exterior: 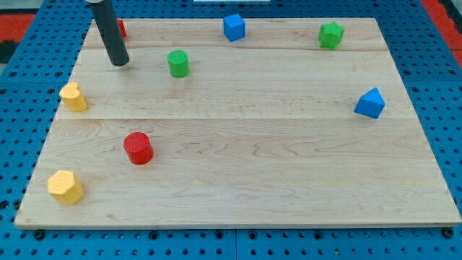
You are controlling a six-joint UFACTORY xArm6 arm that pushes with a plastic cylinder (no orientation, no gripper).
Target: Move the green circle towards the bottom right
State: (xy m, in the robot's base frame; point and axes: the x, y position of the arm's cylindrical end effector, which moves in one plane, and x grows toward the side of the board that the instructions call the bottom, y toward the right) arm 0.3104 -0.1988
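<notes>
No gripper here: my tip sits upper left on the surface, just left of the green circle. To drive it bottom right, I'd swing slightly above it first, then push diagonally.

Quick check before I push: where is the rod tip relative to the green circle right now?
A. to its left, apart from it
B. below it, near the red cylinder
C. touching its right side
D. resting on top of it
A: my tip stands on the board to the view's left of the green circle, with bare wood between them.
</notes>
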